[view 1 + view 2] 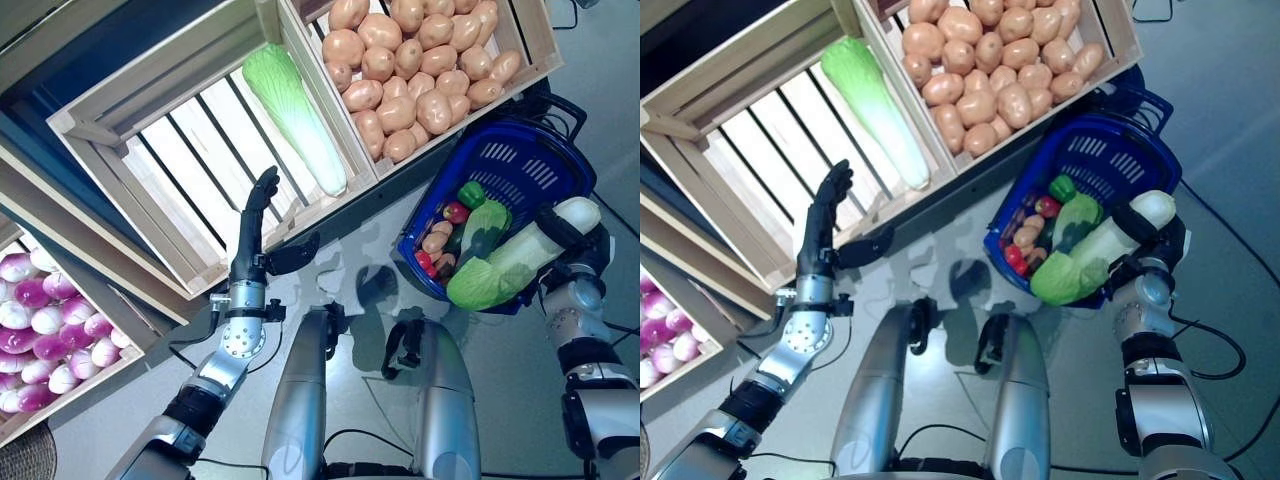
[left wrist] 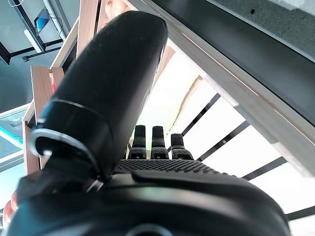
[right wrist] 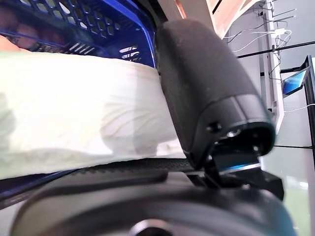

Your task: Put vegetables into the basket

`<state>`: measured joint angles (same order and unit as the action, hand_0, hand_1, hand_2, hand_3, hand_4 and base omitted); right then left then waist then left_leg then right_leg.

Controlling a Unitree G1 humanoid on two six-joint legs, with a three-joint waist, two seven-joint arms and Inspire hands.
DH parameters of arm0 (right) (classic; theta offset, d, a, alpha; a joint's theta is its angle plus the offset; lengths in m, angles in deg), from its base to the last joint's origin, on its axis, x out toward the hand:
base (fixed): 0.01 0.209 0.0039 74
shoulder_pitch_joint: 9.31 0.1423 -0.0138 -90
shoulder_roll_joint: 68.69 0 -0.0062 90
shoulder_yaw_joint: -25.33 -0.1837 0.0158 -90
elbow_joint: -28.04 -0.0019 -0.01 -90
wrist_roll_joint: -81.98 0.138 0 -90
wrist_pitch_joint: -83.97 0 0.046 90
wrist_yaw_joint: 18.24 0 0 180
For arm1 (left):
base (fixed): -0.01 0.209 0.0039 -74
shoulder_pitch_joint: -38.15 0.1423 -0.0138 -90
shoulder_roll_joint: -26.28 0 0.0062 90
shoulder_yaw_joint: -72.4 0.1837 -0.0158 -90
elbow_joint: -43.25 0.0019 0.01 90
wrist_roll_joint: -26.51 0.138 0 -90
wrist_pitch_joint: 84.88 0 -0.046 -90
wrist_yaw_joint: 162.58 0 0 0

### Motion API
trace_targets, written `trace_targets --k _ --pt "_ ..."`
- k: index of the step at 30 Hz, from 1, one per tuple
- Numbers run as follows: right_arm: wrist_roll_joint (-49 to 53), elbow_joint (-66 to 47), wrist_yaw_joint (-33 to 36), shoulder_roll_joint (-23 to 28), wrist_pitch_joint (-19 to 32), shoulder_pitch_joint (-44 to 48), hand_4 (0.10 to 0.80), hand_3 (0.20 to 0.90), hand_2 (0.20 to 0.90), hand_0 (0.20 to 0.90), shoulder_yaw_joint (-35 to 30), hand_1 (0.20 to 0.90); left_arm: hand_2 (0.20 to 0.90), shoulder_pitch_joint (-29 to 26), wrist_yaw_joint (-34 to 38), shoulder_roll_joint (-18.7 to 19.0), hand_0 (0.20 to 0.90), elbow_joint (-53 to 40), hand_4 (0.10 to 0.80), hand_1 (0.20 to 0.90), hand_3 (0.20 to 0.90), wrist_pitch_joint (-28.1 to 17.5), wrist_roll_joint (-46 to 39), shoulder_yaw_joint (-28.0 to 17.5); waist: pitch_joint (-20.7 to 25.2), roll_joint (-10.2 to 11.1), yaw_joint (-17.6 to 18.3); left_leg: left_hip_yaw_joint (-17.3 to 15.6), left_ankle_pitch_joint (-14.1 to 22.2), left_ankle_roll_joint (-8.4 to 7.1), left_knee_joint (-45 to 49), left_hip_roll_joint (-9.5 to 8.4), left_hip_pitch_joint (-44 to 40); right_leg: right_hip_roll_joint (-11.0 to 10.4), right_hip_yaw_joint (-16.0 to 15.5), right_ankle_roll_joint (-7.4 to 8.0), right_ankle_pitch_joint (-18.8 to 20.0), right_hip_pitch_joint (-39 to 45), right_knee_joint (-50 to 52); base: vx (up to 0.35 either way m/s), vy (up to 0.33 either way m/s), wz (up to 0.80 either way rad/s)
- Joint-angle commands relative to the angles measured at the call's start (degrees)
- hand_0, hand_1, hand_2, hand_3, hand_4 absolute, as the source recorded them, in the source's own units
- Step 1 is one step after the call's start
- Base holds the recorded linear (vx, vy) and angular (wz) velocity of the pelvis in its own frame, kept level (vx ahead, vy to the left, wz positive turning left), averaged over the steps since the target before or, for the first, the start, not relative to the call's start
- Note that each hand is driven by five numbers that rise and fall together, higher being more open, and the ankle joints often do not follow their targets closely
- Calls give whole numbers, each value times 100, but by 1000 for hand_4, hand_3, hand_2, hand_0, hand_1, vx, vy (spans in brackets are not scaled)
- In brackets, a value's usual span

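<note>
My right hand (image 1: 568, 232) is shut on a long napa cabbage (image 1: 505, 265), white at the stem and green at the leaf end, held over the near rim of the blue basket (image 1: 520, 165). The right wrist view shows the thumb (image 3: 206, 93) curled over the pale cabbage (image 3: 74, 108). The basket holds a green pepper (image 1: 471, 193), another cabbage (image 1: 484, 228), potatoes and red vegetables. A second napa cabbage (image 1: 295, 115) lies in the slatted wooden crate (image 1: 150, 150). My left hand (image 1: 252, 232) is open, its fingers straight at the crate's front edge, holding nothing.
A crate of potatoes (image 1: 415, 65) stands behind the basket. At the far left a crate holds purple-and-white turnips (image 1: 40, 330). Grey floor lies between the crates and the basket.
</note>
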<state>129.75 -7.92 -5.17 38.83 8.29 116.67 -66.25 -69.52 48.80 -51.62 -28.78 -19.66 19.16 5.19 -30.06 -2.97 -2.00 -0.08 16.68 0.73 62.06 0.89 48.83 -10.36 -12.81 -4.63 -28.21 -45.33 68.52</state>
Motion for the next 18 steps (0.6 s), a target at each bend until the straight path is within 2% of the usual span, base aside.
trace_targets --k 1,5,6,7,8,18 --pt "144 -276 134 814 996 572 400 300 300 300 -234 300 900 34 112 203 900 -1019 800 900 900 -755 -49 -112 27 -71 -23 -312 617 467 570 -186 -517 81 69 -272 476 455 -240 0 0 0" --pt "137 -394 150 861 1142 550 400 300 300 300 -299 300 900 112 36 224 900 -1055 800 900 900 -759 -70 -121 43 -61 -34 -305 592 466 555 -171 -570 66 50 -276 486 512 -250 17 -11 0" --pt "88 -445 205 869 1146 542 613 620 620 620 -316 620 900 129 22 238 900 -1094 800 900 900 -722 -83 -114 52 -56 -38 -298 566 460 550 -166 -588 60 38 -278 488 539 -260 49 -24 1" --pt "5 -480 253 878 1149 535 761 841 841 841 -324 841 900 157 14 257 900 -1076 800 900 900 -755 -104 -102 66 -50 -40 -294 540 454 519 -157 -622 55 24 -277 496 577 -286 51 -22 1" --pt "-34 -512 270 877 1163 520 800 900 900 900 -326 900 900 185 -1 264 900 -1086 800 900 900 -764 -109 -107 71 -47 -43 -287 511 443 498 -151 -645 56 16 -278 504 606 -306 54 -19 1" --pt "-15 -672 -147 963 1038 434 800 900 900 900 -296 900 900 448 -87 306 900 -1127 800 900 900 -902 -160 -179 137 2 -108 -235 308 397 268 -81 -960 118 -69 -339 553 999 -605 51 -3 1"
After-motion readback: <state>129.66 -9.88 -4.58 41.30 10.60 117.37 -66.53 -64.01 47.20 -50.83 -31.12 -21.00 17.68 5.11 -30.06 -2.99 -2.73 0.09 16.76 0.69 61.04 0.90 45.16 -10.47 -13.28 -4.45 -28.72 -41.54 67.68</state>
